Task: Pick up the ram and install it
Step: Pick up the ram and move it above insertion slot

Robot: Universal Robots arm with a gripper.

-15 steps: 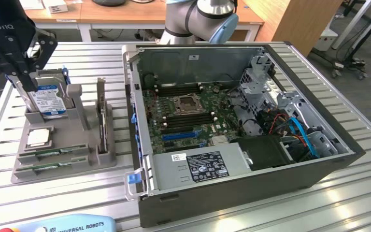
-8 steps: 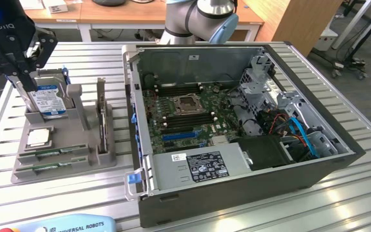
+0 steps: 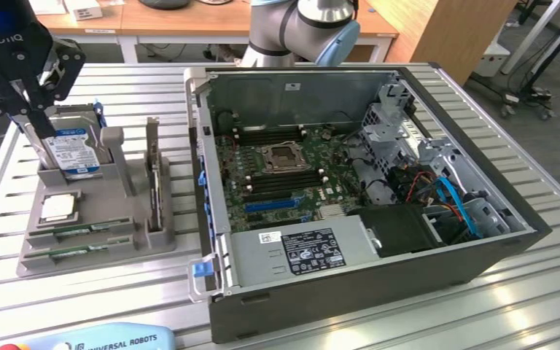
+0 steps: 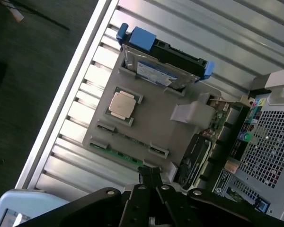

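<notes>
ROBOTICS LAB: A Universal Robots arm (image 3: 305, 25) with a black gripper (image 4: 149, 172) rises at twelve o'clock in the exterior view. It stands over a slatted metal table (image 3: 513, 306). An open PC case (image 3: 358, 182) sits at the table's centre, and a grey jig (image 3: 114, 233) of computer parts at nine o'clock. A branded pendant (image 3: 95, 339) lies at seven o'clock. Wooden desks (image 3: 163, 25) and cabled stands (image 3: 528, 91) line the background from eleven to two o'clock.

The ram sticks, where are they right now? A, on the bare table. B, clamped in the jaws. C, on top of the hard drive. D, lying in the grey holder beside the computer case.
D: both ram sticks lie flat in slots of the grey holder, next to the processor chip.
</notes>
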